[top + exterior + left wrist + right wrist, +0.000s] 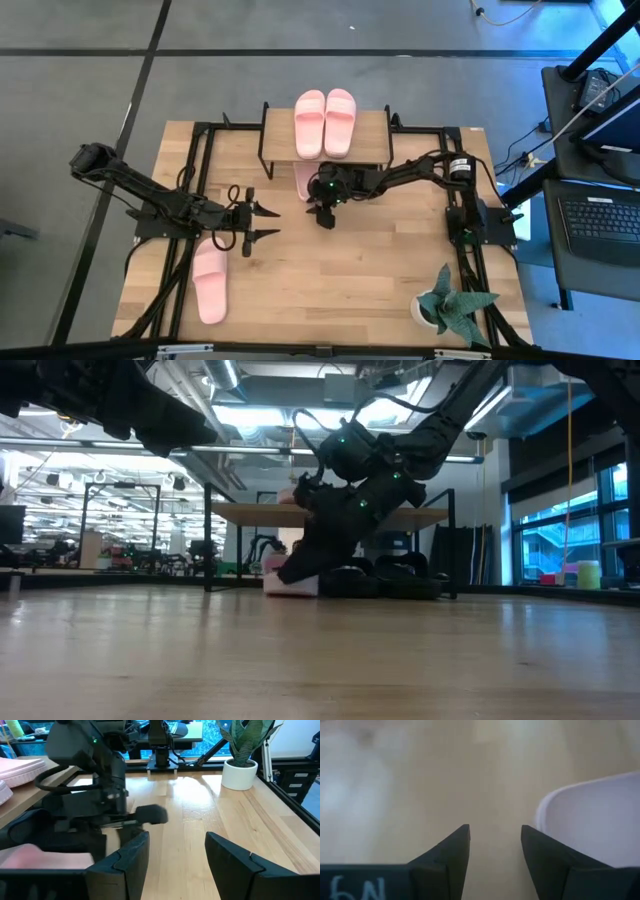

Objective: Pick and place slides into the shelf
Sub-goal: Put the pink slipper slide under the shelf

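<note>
The shelf [372, 128] stands at the table's far middle. Two light pink slides [325, 122] lie side by side on its top board, and dark slides [385, 582] sit beneath the shelf. Another pink slide [302, 180] pokes out from under the shelf's front, resting on the table. My right gripper [495, 832] is open and tilted down, low over the bare table just in front of that slide [590, 830], which lies beside one finger. One more pink slide [210, 282] lies flat at the near left. My left gripper [177, 855] hovers open left of centre, with nothing between its fingers.
A potted plant [445, 305] in a white pot stands at the near right corner. Black frame rails [195, 190] run along the table's left and right sides. Bare wood lies between the two grippers and the near edge.
</note>
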You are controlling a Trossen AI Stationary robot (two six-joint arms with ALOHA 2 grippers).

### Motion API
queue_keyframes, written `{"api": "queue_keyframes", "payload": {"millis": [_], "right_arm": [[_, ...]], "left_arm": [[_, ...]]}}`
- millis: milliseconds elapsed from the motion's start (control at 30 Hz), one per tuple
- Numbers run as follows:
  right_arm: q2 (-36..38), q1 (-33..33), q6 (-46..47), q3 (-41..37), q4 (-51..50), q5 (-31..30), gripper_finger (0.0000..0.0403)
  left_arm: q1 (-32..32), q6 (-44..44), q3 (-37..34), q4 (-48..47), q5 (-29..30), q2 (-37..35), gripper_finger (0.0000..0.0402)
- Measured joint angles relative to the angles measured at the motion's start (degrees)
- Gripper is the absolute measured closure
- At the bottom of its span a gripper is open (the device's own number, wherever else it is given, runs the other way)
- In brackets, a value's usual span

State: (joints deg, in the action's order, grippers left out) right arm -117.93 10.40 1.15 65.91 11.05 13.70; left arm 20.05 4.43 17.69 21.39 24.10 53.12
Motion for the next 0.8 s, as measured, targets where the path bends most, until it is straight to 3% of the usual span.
{"api": "queue_keyframes", "payload": {"millis": [200, 500, 800], "right_arm": [[0.0, 1.7, -0.1, 0.0, -0.1, -4.5, 0.0223], [0.0, 2.8, -0.1, 0.0, 0.1, -5.0, 0.0223], [1.6, 0.8, -0.1, -0.1, 3.0, 1.3, 0.0223]], "left_arm": [[0.0, 0.0, 0.0, 0.0, 0.0, 0.0, 0.0217], [0.0, 0.0, 0.0, -0.4, 0.0, 0.0, 0.0217], [0.0, 0.0, 0.0, -0.4, 0.0, 0.0, 0.0217]]}}
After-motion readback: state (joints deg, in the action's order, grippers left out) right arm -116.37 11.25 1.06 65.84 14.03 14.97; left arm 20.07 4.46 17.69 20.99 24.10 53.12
